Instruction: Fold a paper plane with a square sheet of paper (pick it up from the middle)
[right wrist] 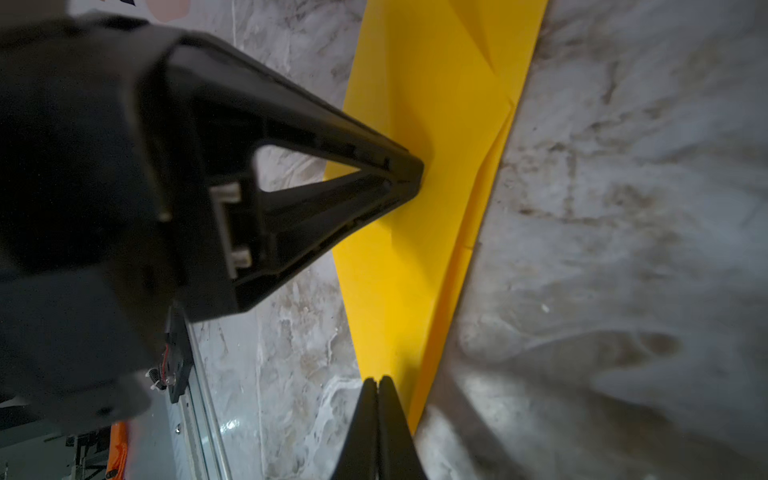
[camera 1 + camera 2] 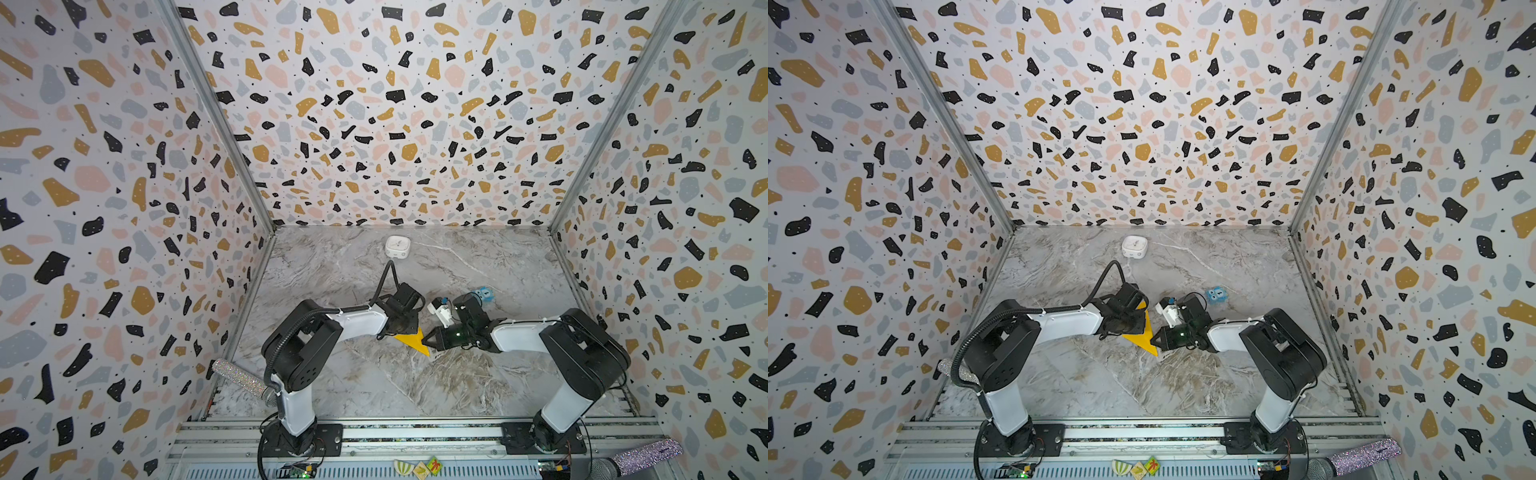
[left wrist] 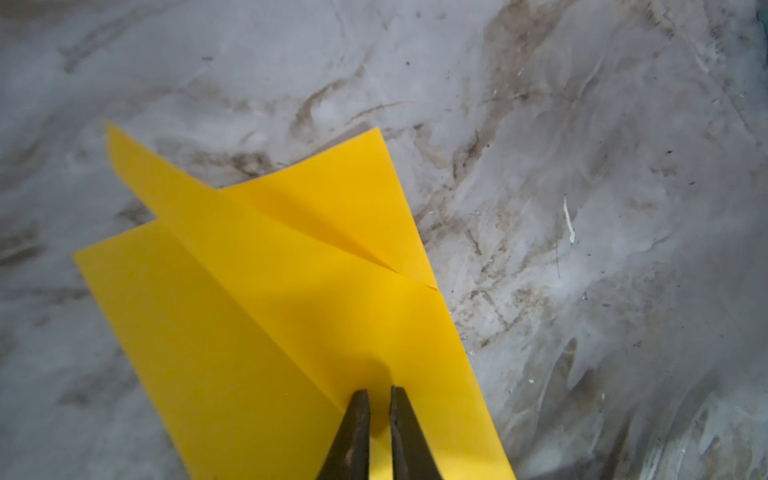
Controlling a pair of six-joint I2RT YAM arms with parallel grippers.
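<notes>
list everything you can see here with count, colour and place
folded paper: 1, yellow, table centre, between the tools
box: 1, white, back of table
cube with eyes: 1, blue, right of centre
glitter microphones: 2, silver, front left and front right
picture tiles: 3, mixed colours, front rail
table: 1, grey marble, under everything
walls: 3, terrazzo print, around the table
arms: 2, white and black, front rail
left tool: 1, black, tip on the paper
right tool: 1, black, shut, at the paper's right edge

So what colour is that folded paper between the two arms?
The folded paper is plain bright yellow-orange, no print; the left wrist view shows it best.
</notes>
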